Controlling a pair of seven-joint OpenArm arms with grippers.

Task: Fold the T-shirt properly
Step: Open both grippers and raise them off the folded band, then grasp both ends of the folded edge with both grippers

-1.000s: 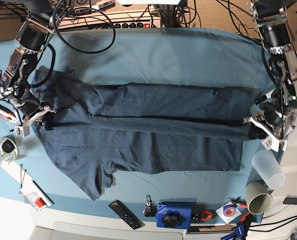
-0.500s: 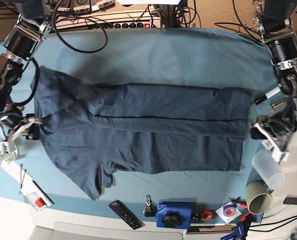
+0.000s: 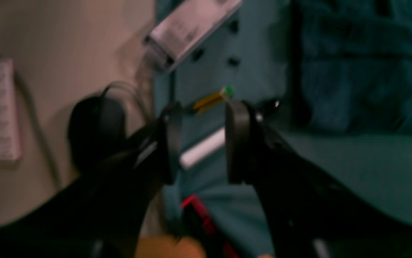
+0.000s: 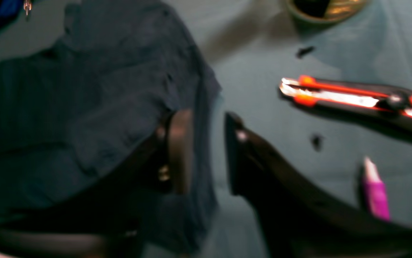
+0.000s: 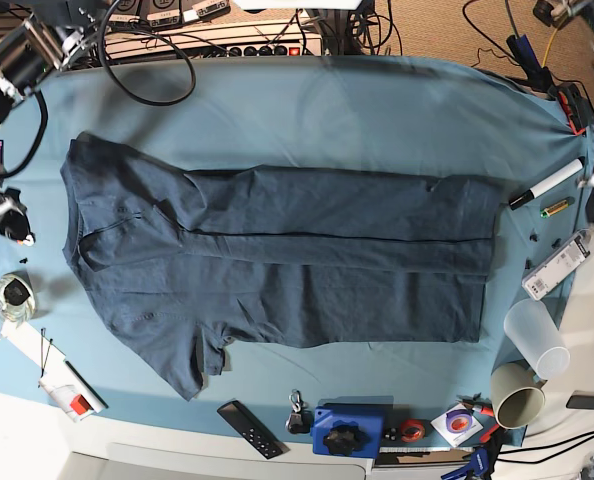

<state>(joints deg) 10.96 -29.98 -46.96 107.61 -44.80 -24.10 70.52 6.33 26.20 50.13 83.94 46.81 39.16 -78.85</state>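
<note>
The dark navy T-shirt [image 5: 277, 260] lies flat across the teal table cloth [image 5: 357, 110], its upper part folded down in a long band and one sleeve sticking out toward the front left. My right gripper [image 4: 206, 154] is open high above the table, left of the shirt's edge [image 4: 84, 107], with nothing pinched between its fingers. My left gripper [image 3: 204, 143] is open too, over the table's right edge, and the shirt [image 3: 353, 71] lies off to its upper right. In the base view both arms sit at the far left and right borders, clear of the shirt.
A red box cutter [image 4: 353, 96] and a purple marker [image 4: 374, 193] lie beside my right gripper. A white marker [image 5: 547, 185], a clear cup [image 5: 537, 335] and a paper cup [image 5: 517, 395] stand at the right. A remote [image 5: 249, 428] and a blue box [image 5: 347, 430] line the front edge.
Both arms have drawn outward from the shirt's two ends to the table's sides. My right gripper's jaws have widened, and the shirt stays flat where it was.
</note>
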